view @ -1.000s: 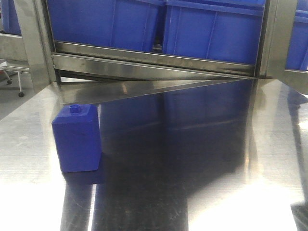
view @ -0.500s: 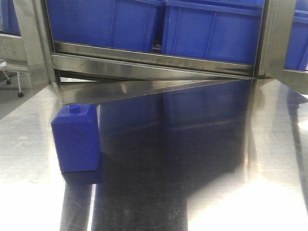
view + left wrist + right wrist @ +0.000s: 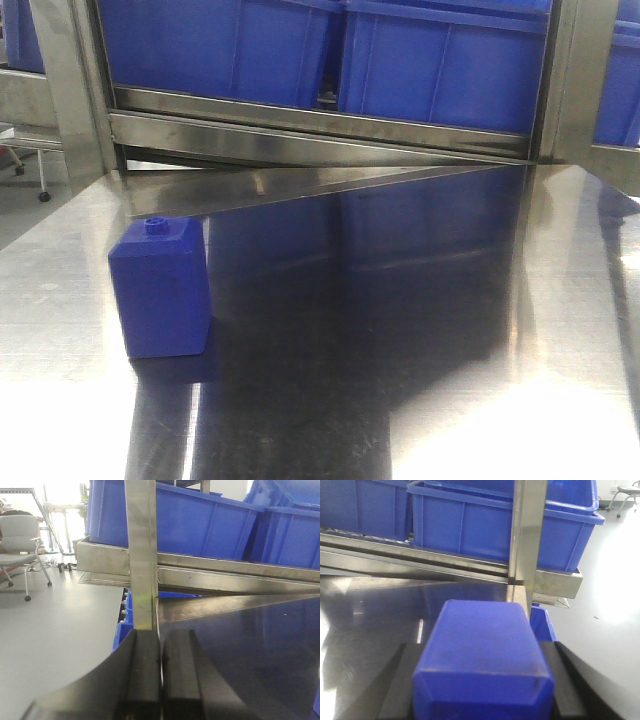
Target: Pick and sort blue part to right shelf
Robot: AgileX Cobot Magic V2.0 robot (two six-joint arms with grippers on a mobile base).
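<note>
Mid-task: picked up, not yet shelved.

Set against the steel table [image 3: 400, 330] and the blue bins [image 3: 440, 60] of the rack behind it: clamped on the blue part [image 3: 481, 630] with the right gripper [image 3: 480, 680], base toward the wrist camera, cap end hidden, facing an upright post [image 3: 527, 535]. Pressed finger to finger on nothing with the left gripper [image 3: 161, 665]. Standing upright at the table's left, untouched: a similar knob-topped block [image 3: 160, 295]. Judged remaining: carrying to the right shelf and releasing there.

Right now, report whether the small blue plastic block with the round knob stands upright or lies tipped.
Upright. The blue plastic block sits on its base on the steel table, knob on top.
</note>
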